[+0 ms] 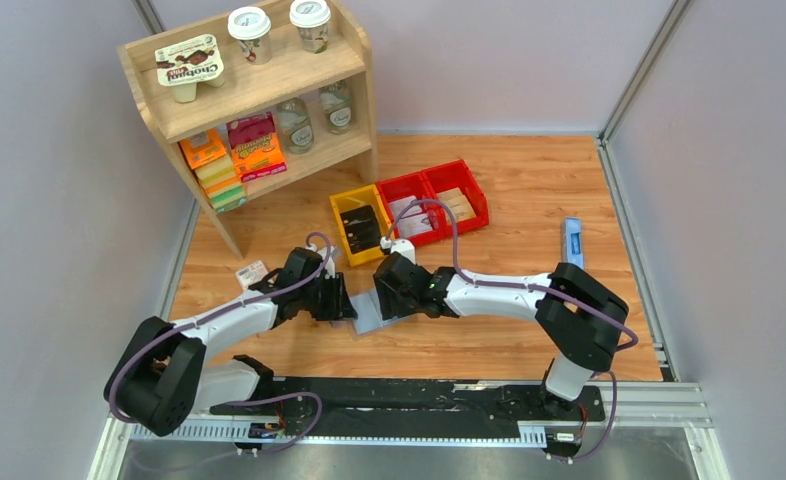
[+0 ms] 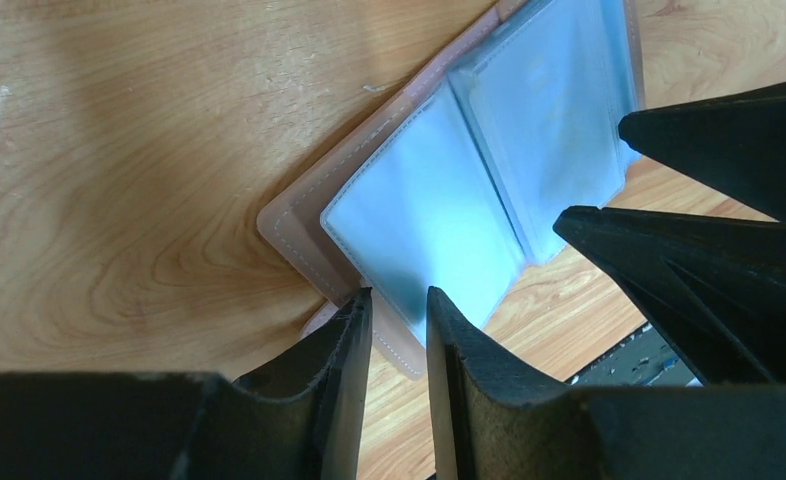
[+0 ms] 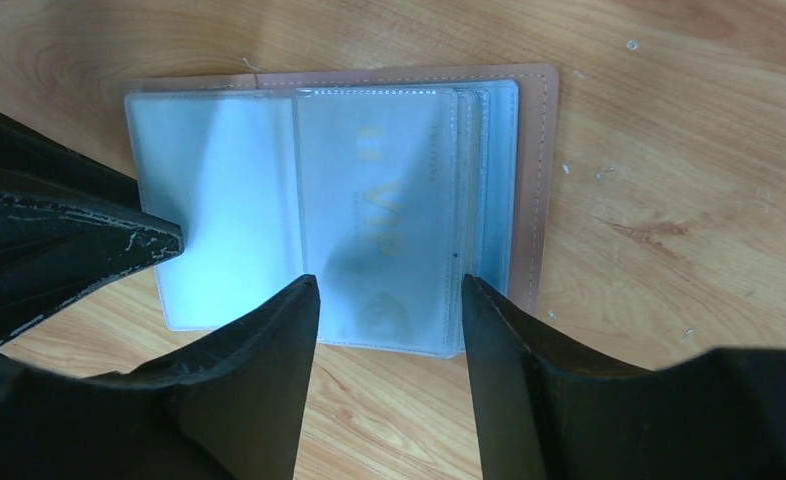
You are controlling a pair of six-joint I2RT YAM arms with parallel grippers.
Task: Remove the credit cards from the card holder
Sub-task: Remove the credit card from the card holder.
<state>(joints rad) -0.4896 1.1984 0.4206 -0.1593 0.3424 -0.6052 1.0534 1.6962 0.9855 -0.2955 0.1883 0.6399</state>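
Right gripper (image 3: 389, 300): jaws spread wide, holding nothing, straddling the lower edge of a clear sleeve with a credit card (image 3: 394, 200) inside. Card holder (image 3: 539, 180) lies open and flat on the table (image 1: 529, 200), centre of the top view, between both arms. Left gripper (image 2: 399, 335): narrow gap at the holder's corner; cannot tell if it pins it. Judgement: left should hold the cover down while right pinches the card alone and draws it straight out. Left fingers crowd the sleeve's left side. Yellow bin (image 1: 339, 215) just behind; pink-and-white packet (image 1: 252, 273) further left, apart.

left tool (image 2: 399, 308): low, jaws narrowly apart | right tool (image 3: 389, 288): low, jaws wide apart | both angled inward, tips close together
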